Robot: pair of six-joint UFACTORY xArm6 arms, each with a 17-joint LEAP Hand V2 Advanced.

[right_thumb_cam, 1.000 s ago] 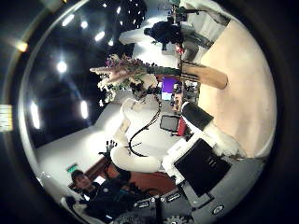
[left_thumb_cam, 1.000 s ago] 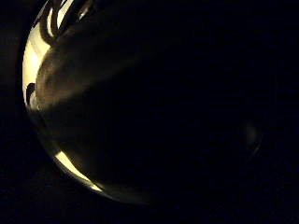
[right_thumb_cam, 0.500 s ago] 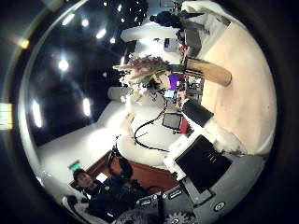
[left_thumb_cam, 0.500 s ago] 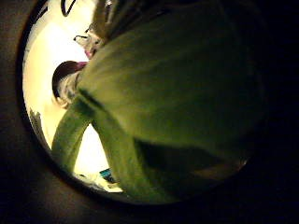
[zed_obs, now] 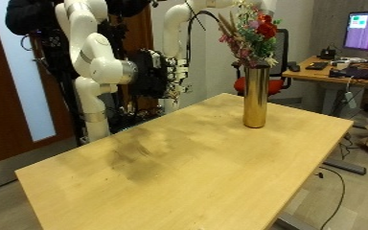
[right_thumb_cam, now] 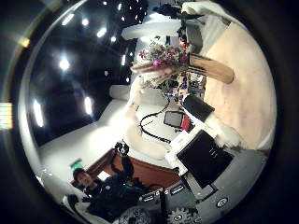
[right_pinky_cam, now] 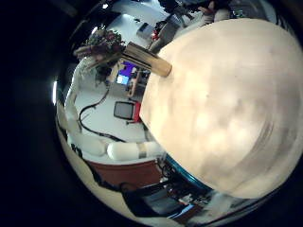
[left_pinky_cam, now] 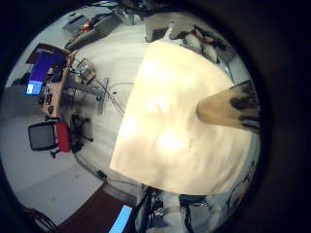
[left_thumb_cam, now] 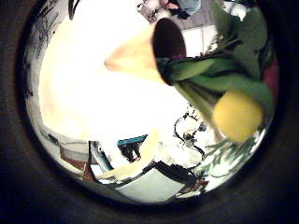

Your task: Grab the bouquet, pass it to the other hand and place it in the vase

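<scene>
— Since the left palm's thumb-side camera was blacked out a second ago and filled with green leaf half a second ago, what do you make of it seeing clear now?

— It has backed off the flowers. That view now takes in the vase (left_thumb_cam: 140, 54) with its dark mouth and the stems of the bouquet (left_thumb_cam: 210, 79) going down into it, a little way off from the palm and not pressed against it.

— So the bouquet is in?

— Yes. In the outside view the bouquet (zed_obs: 248, 34) stands upright in the gold vase (zed_obs: 254, 96), which sits close to the far end of the table (zed_obs: 172, 163). Nothing is propping it.

— And the left hand itself?

— I cannot find its fingers in any view, so I cannot tell whether they have let go fully. The cleared palm view suggests release, but that is a judgement.

— The right hand?

— The right hand (zed_obs: 161, 75) hangs off the table's far edge, well apart from the vase, fingers loose and holding nothing. Its thumb-side view has kept the bouquet (right_thumb_cam: 159, 58) at a distance throughout.

— Meaning?

— The placing looks done; only withdrawing without brushing the blooms seems left.
</scene>
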